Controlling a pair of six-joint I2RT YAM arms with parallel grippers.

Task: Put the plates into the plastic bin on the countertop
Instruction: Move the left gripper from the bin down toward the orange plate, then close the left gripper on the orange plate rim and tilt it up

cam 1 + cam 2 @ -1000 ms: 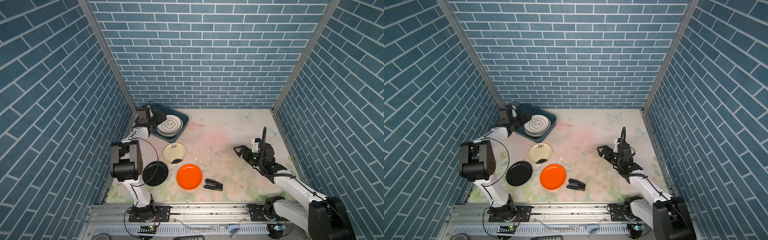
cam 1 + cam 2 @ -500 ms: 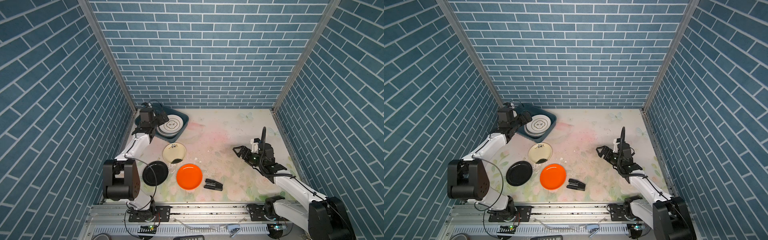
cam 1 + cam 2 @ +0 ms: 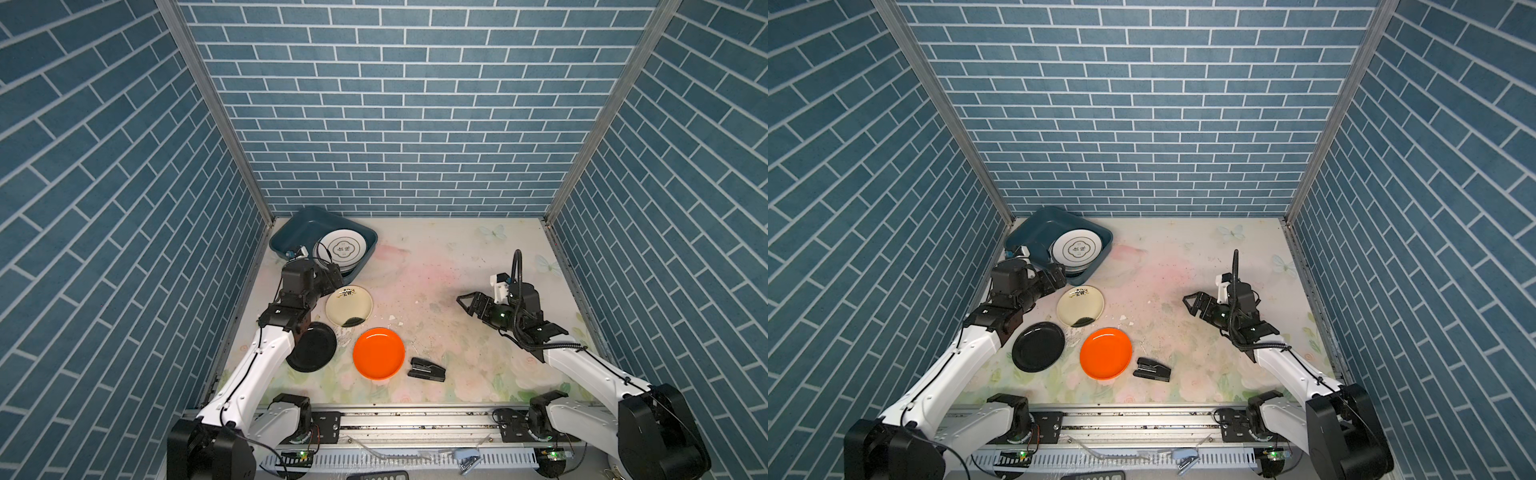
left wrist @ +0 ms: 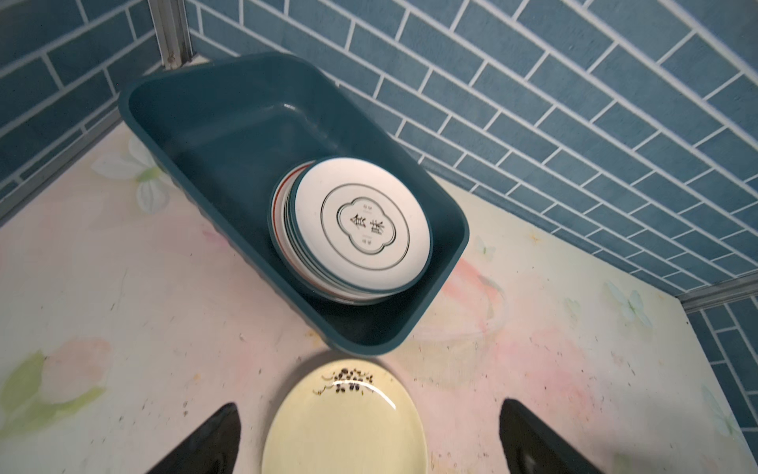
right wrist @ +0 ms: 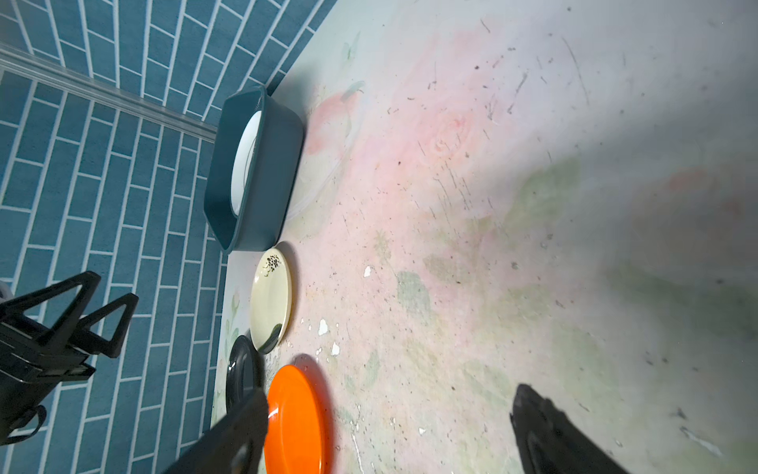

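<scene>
The dark teal plastic bin (image 3: 301, 228) sits in the back left corner of the flowered countertop (image 3: 419, 266) and holds a stack of plates (image 3: 343, 248), the top one white with a teal emblem (image 4: 361, 223). A cream plate (image 3: 349, 306), a black plate (image 3: 312, 347) and an orange plate (image 3: 378, 353) lie on the countertop in front of it. My left gripper (image 3: 329, 275) hangs open and empty between the bin's near end and the cream plate (image 4: 348, 427). My right gripper (image 3: 467, 302) is open and empty over the right half, pointing left toward the orange plate (image 5: 295, 418).
A small black stapler-like object (image 3: 427, 369) lies just right of the orange plate. Blue brick walls close in the left, back and right sides. White chips (image 5: 323, 327) dot the countertop near the cream plate. The left arm's wrist is near the black plate.
My left gripper has pulled back from over the bin toward the front, now above the cream plate's far edge. The right gripper has hardly moved.
</scene>
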